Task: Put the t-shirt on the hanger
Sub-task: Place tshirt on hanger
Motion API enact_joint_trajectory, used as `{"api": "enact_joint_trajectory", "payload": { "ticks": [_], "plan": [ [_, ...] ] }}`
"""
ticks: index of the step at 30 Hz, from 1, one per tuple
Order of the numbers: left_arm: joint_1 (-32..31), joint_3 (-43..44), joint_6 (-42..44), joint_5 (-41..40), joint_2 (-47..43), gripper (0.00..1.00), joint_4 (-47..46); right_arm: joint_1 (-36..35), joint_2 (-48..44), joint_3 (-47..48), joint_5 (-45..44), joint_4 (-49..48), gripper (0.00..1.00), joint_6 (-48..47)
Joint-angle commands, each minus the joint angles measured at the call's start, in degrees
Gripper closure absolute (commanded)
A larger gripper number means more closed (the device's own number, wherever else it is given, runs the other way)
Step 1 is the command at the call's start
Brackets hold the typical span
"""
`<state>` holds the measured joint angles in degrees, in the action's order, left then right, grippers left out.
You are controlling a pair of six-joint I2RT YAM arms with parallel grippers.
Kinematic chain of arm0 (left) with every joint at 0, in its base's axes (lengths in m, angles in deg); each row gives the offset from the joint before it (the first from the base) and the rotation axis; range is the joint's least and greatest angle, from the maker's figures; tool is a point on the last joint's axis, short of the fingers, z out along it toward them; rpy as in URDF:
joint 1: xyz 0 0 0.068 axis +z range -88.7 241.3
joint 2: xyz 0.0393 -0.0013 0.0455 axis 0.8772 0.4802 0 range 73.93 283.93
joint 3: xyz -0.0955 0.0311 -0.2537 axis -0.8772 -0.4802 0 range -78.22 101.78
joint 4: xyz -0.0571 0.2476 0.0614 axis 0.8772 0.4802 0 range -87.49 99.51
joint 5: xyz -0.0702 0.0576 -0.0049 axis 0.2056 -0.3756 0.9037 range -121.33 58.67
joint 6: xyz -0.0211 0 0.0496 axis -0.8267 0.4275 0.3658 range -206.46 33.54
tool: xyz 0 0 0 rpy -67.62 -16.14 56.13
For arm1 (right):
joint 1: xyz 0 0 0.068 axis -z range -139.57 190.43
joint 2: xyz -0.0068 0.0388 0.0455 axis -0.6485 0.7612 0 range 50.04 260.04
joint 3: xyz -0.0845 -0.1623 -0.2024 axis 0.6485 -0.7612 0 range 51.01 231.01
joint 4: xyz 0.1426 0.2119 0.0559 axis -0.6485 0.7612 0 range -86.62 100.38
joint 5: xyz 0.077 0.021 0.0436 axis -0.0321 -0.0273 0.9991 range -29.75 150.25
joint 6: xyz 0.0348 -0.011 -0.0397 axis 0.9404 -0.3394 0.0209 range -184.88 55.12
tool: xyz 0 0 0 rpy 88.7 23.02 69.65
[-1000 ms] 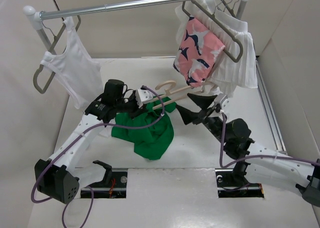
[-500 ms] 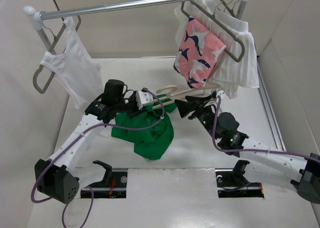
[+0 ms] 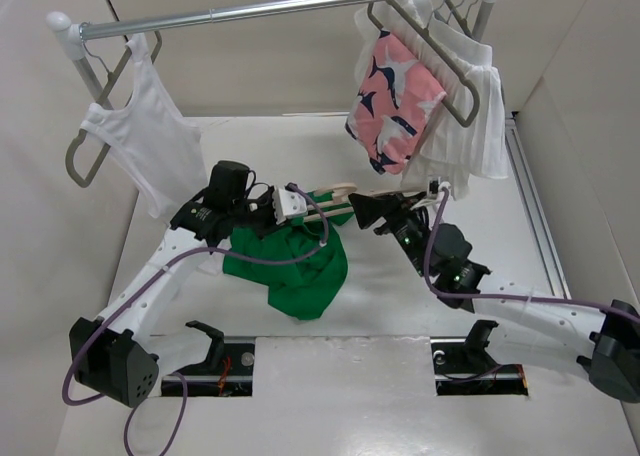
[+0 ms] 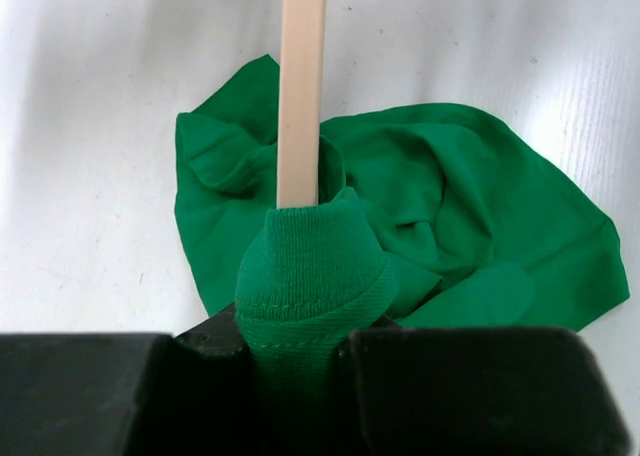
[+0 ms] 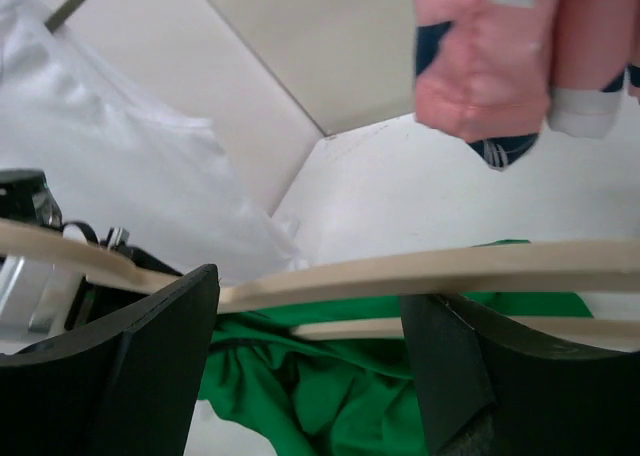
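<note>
The green t-shirt [image 3: 292, 268] lies bunched on the table, one part lifted to my left gripper [image 3: 296, 208]. That gripper is shut on a fold of its ribbed hem [image 4: 310, 266] together with one arm of the beige wooden hanger [image 4: 301, 86], which sticks out past the fabric. The hanger [image 3: 395, 188] runs nearly level to the right, above the table. My right gripper [image 3: 368, 211] is open, and the hanger's bars [image 5: 430, 269] pass between its jaws without a visible grip. The shirt shows below them [image 5: 330, 396].
A clothes rail [image 3: 260, 11] spans the back. A white tank top [image 3: 150, 141] hangs on a grey hanger at the left. A pink patterned garment [image 3: 395, 101] and a white garment [image 3: 470, 116] hang at the right, close above my right gripper.
My right arm has moved left and forward, and its open jaws now straddle the hanger. The hanger has dropped to a flatter angle. The left arm has hardly moved.
</note>
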<state>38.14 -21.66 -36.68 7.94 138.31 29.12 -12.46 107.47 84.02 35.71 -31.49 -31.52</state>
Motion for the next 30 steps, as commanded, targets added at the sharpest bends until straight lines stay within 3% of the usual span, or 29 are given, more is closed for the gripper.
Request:
{"api": "enact_joint_trajectory", "payload": {
  "ticks": [1,4,8,11,12,13,14,20,24,30],
  "plan": [
    [-0.2,-0.7,3.8,2.7,-1.2,1.0,1.5,0.4,1.0,-0.9,-2.8,-7.8,0.23,4.7],
    [-0.7,-1.3,6.1,3.3,-1.7,1.0,2.1,0.4,2.3,-3.2,-2.3,-11.9,0.23,8.1],
    [-0.7,-1.8,9.5,3.9,-1.7,1.0,4.3,0.9,3.8,-4.5,-3.3,-14.9,0.34,9.4],
    [-1.9,-1.8,13.2,4.4,-1.7,1.0,5.7,0.9,5.1,-4.5,-3.3,-15.4,0.6,9.4],
    [-1.9,-1.8,14.2,4.9,-2.2,1.0,6.8,0.9,5.1,-4.5,-3.3,-15.4,0.71,9.4],
    [-1.9,-1.8,15.2,4.9,-2.2,1.0,6.8,0.9,5.1,-4.5,-3.3,-15.4,0.94,9.4],
    [-1.9,-1.8,16.0,4.9,-2.2,1.0,7.5,0.9,5.1,-4.5,-3.3,-15.4,1.0,9.9],
    [-1.9,-1.2,10.9,4.9,-2.8,1.0,2.9,0.9,5.1,-4.5,0.6,-10.2,1.0,14.4],
    [-1.9,0.0,6.2,6.3,-3.3,0.86,-2.1,0.3,9.4,-2.3,3.3,-10.2,1.0,15.9],
    [-1.9,1.1,2.4,8.6,-3.8,0.8,-5.4,-1.3,17.7,1.8,8.9,-17.2,1.0,18.0]
  ]
}}
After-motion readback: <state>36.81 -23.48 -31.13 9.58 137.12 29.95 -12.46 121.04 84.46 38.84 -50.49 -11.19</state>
